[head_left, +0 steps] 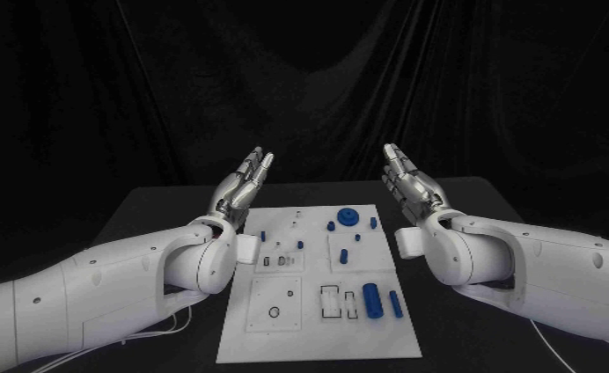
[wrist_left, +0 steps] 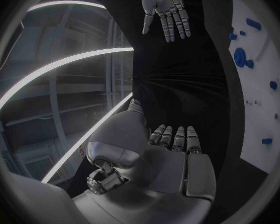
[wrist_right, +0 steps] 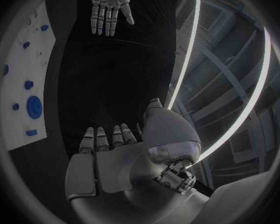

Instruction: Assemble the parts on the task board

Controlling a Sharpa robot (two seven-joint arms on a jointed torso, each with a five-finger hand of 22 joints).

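Currently the left hand [head_left: 245, 181] hovers at the task board's [head_left: 286, 338] far-left corner, fingers straight and close together, holding nothing; the white board lies flat mid-table, and the right hand [head_left: 408, 181] hovers just off its far-right corner, likewise open and empty. Blue parts counted in the head view: about ten, clustered on the board's right half, among them one round gear-like piece [head_left: 345, 215] near the far edge and two cylinders lying on their sides near the near-right corner; the smallest are too tiny to count surely. Judgement: parts look light, rigid, smooth plastic, so pinch each across its sides.
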